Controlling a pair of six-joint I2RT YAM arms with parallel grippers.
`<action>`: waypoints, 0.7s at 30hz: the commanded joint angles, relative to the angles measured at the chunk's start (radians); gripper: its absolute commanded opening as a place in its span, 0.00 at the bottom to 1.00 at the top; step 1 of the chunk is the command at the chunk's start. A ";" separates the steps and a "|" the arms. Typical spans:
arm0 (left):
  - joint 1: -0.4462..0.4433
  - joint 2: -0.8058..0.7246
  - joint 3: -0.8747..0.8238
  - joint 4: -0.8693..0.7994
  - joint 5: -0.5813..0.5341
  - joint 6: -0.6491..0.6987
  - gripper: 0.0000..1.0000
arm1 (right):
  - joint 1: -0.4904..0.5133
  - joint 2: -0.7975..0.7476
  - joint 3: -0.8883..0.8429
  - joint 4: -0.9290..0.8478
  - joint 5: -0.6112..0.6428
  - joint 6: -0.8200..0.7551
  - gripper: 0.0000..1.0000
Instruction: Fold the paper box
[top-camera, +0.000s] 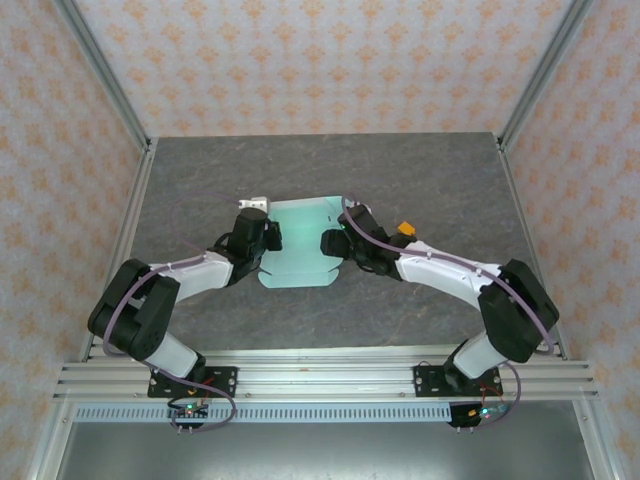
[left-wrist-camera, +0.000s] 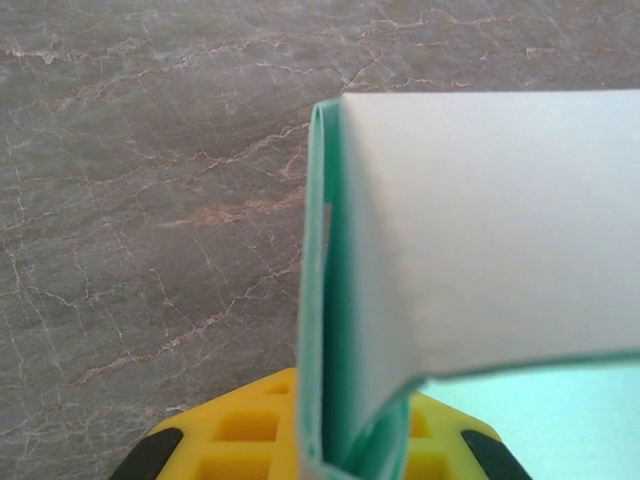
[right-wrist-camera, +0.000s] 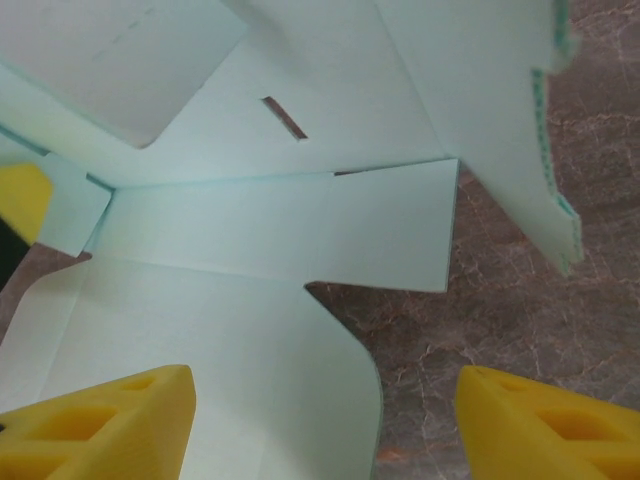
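Honestly, the left gripper (left-wrist-camera: 330, 445) is clamped on a folded edge of the paper box (top-camera: 300, 242); the sheet runs rightward to the right gripper (right-wrist-camera: 325, 425) (jaws apart), flaps just ahead.

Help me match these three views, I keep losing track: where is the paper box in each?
Top external: paper box in the middle of the table.
Left wrist: paper box covers the right half, a folded edge standing upright at centre.
Right wrist: paper box spread across top and left.
Shared landmark: the grey marbled table.
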 joint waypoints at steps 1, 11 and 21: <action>-0.005 -0.037 0.014 -0.014 -0.002 -0.001 0.00 | 0.000 0.038 0.026 0.060 0.058 0.023 0.70; -0.005 -0.045 0.011 -0.013 0.006 0.004 0.00 | -0.003 0.059 0.044 0.143 0.065 -0.002 0.68; -0.005 -0.026 0.017 -0.008 0.024 0.003 0.00 | -0.002 0.040 0.011 0.243 -0.005 -0.050 0.62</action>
